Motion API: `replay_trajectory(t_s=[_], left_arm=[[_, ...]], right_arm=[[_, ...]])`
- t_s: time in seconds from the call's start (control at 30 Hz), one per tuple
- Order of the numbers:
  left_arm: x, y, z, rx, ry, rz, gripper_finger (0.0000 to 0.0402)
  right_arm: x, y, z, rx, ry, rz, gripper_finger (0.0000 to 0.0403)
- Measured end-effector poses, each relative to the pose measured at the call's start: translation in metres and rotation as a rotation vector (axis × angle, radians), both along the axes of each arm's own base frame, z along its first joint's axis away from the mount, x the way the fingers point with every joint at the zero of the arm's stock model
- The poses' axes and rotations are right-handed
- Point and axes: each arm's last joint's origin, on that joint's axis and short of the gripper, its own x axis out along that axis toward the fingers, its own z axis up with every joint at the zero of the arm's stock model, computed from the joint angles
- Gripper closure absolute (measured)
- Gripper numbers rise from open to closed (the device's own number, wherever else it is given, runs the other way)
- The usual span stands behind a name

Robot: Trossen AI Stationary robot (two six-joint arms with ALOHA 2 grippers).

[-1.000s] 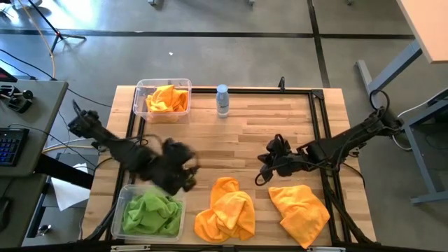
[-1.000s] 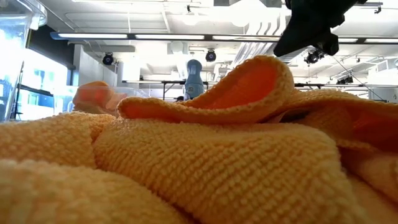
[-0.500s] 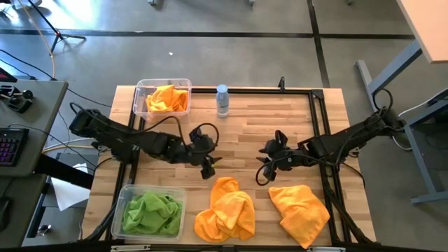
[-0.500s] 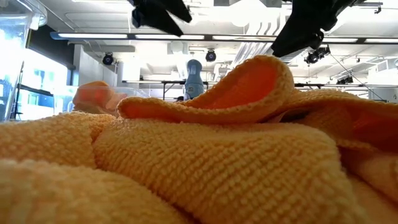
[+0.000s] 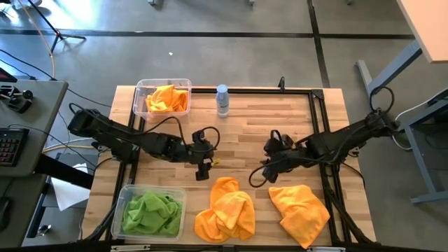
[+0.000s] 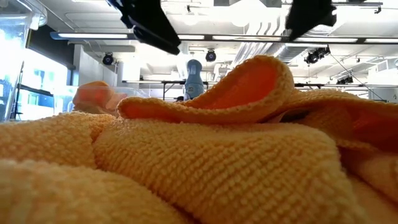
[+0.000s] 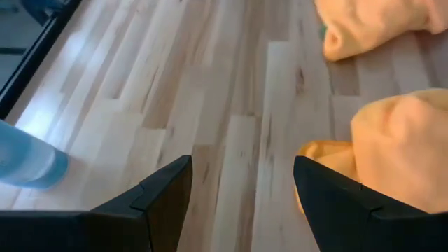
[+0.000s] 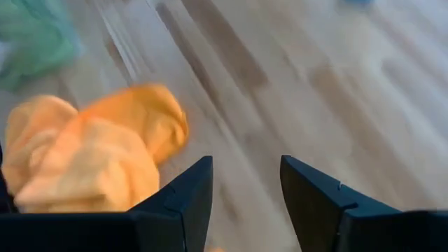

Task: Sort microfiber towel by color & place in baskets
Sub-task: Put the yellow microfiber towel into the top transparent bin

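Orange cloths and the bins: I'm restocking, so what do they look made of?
The crumpled orange cloths look like soft looped microfiber: the low view shows a nubby, matte pile. The clear rectangular bins look like glossy see-through plastic, since their contents show through the walls.

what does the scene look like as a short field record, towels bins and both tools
orange towels on table: crumpled orange towel, flat orange towel
far bin: holds an orange towel
near bin: holds green towels
left tool: open, empty, above bare wood near the crumpled orange towel
right tool: open, empty, between the two loose towels
water bottle: upright beside the far bin
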Motion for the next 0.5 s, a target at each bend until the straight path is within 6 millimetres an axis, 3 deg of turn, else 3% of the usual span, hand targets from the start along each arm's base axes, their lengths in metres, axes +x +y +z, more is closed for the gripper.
replay_trajectory(t_s=[0.2,0.5], left_arm=[[-0.014,0.002,0.004,0.006,-0.009,-0.051,0.0165],[-0.038,0.006,0.019,-0.040,-0.050,-0.120,0.0165]], right_arm=[[0.003,0.016,-0.001,0.165,0.286,-0.250,0.0265],[-0.010,0.078,-0.033,0.313,0.489,-0.310,0.0284]])
